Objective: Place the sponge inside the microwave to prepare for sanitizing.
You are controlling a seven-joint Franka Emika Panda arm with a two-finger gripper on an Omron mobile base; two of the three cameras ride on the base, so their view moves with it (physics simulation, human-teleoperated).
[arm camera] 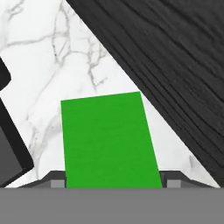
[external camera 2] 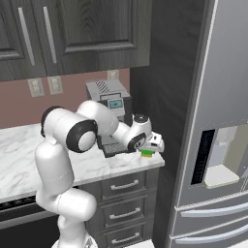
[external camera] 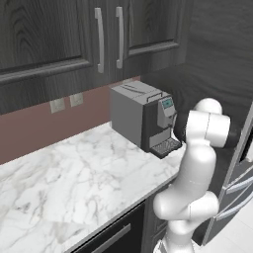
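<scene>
A: How is the arm posed?

B: It rises from the base, bends at a high elbow, then reaches forward and down toward the right end of the table [external camera 2: 87,169].

A: And the end effector [external camera 2: 149,151]?

B: It points down, low over the table. In the hand view its fingertips [arm camera: 56,180] sit on either side of the sponge [arm camera: 109,140], closed against its edges.

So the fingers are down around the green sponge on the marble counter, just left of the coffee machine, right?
Not quite: the right base view shows the sponge to the right of the coffee machine, by the counter's end at the dark wood panel. The rest holds: the hand view shows the fingers flanking it.
</scene>
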